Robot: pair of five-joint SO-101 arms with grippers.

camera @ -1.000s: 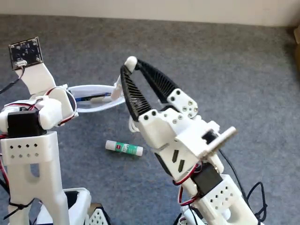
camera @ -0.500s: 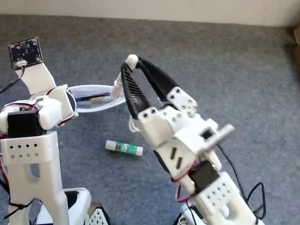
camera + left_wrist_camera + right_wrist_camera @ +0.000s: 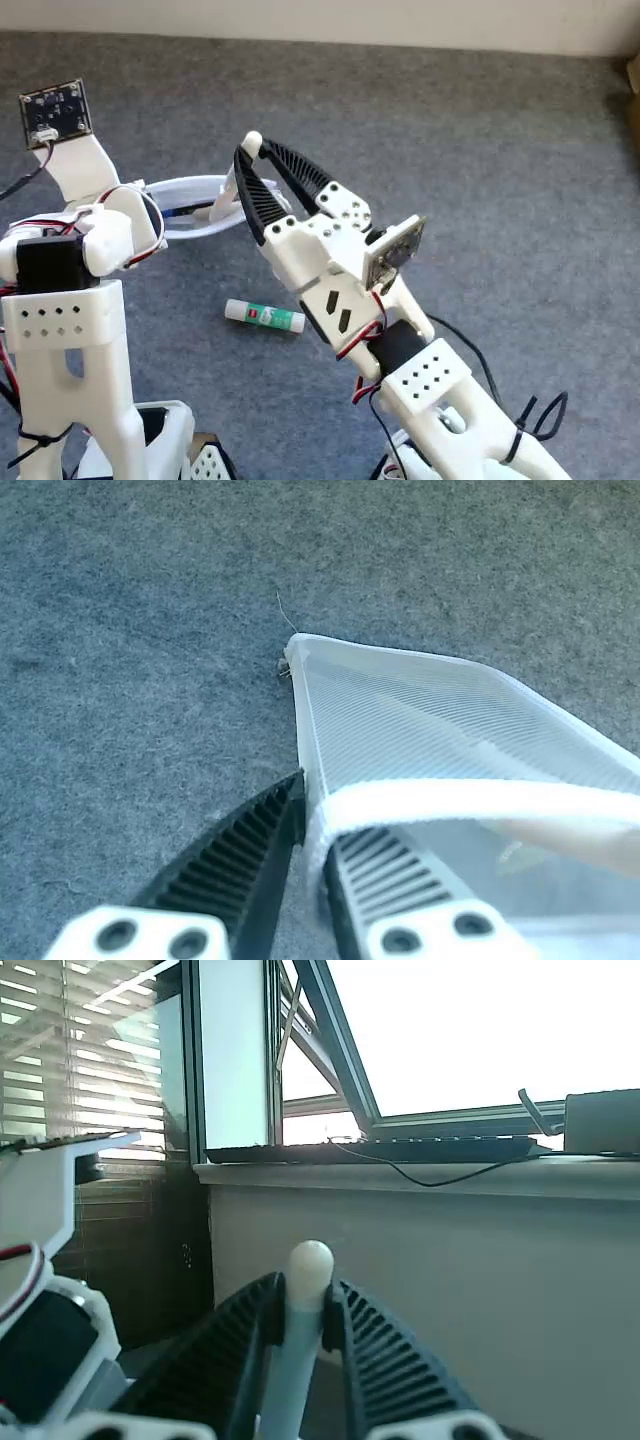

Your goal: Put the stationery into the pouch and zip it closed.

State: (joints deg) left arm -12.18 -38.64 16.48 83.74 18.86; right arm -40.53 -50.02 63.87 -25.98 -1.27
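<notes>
- Waiting on the carpet [image 3: 500, 150], nearest: glue stick [image 3: 265, 316], not yet loaded.
- Right gripper [image 3: 250, 158] is clamped on a white pen [image 3: 252, 143], raised by the pouch [image 3: 185, 187] end.
- Left gripper [image 3: 310, 815] pinches the pouch rim shut-tight.
- Step looks like pen insertion; next move needs the tip angled down into the opening, then release.
</notes>
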